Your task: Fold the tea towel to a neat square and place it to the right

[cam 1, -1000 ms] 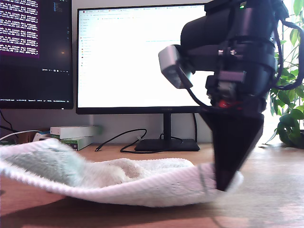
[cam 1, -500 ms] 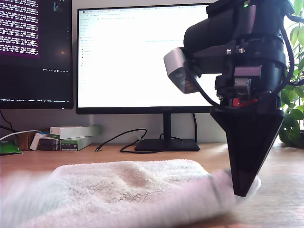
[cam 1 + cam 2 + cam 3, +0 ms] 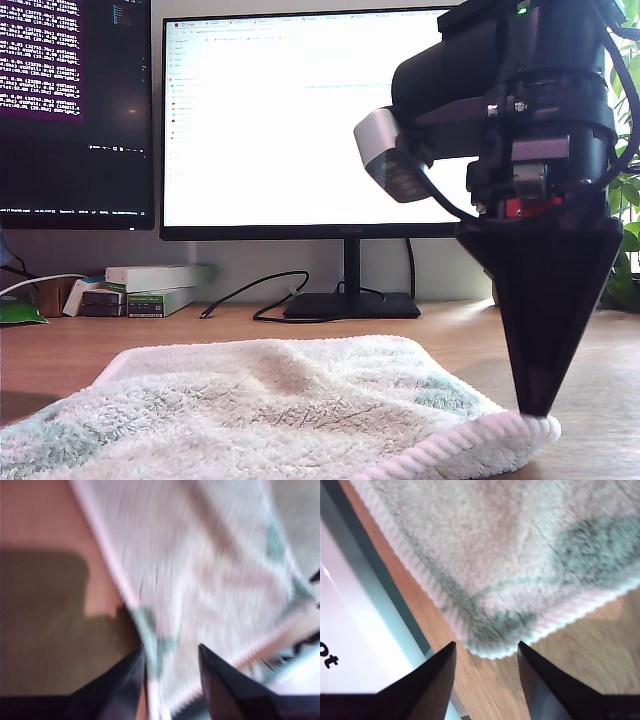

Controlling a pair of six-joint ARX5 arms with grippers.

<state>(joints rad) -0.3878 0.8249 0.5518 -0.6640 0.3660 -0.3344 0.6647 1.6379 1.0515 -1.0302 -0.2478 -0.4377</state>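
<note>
**Operator:** Where is the tea towel, and what are your tools doing?

**Robot:** You'll find the tea towel [image 3: 270, 410] lying spread on the wooden desk [image 3: 600, 400], in front of the monitor [image 3: 300, 120], its near part running out of the exterior view along the bottom edge. Its ribbed hem [image 3: 450, 455] curls round the corner nearest the exterior view's right.

**Operator:** And the tool I see there?

**Robot:** That black pointed tool stands upright with its tip right at that hemmed corner. In the second wrist view you can see my second tool [image 3: 485, 652] with its jaws narrowly parted, and the towel's corner [image 3: 492, 630] sits just ahead of the gap, not pinched between them.

**Operator:** The other one?

**Robot:** My first tool [image 3: 170, 655] shows only in its own blurred view. Its jaws are a little apart with an edge of the towel [image 3: 200, 580] running into the gap; you can't tell from that blur whether the cloth is gripped.

**Operator:** Anything behind?

**Robot:** You've got a second, dark monitor [image 3: 75, 110], stacked boxes [image 3: 155, 288] and a plant [image 3: 625, 250] at the desk's far edge.
</note>
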